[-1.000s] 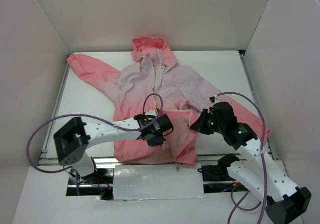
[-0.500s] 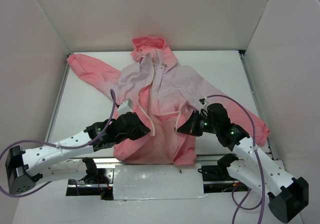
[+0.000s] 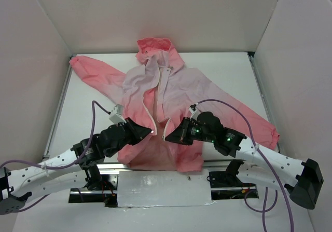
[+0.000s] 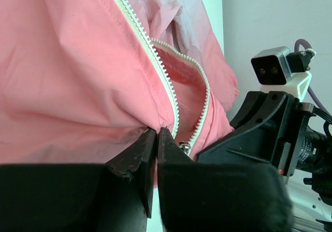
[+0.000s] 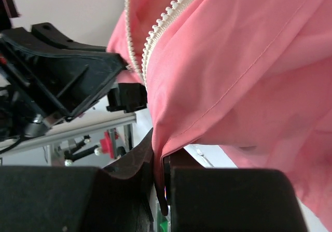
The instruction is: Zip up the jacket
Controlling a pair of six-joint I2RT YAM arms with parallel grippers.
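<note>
The jacket (image 3: 176, 86) lies face up on the table, hood at the back, coral pink fading to pale lilac across the chest. Its white zipper (image 3: 154, 112) is open below the chest. My left gripper (image 3: 148, 132) is shut on the left front panel beside the zipper teeth (image 4: 145, 50). My right gripper (image 3: 170, 137) is shut on the right front panel's edge (image 5: 171, 133). Both hold the panels lifted near the hem, close together. The metal slider (image 4: 184, 147) shows low between the two rows of teeth. The right arm's black wrist (image 4: 270, 133) fills the right of the left wrist view.
White walls (image 3: 41, 60) close in the table on three sides. A metal rail (image 3: 57, 107) runs along the left table edge. Purple cables (image 3: 228, 103) loop above both arms. A foil-covered plate (image 3: 163, 188) sits at the near edge between the arm bases.
The right gripper has moved toward the middle and the left one has risen, with the front panels in them. The two zipper edges have come closer together. The left arm has swung left and stretched out.
</note>
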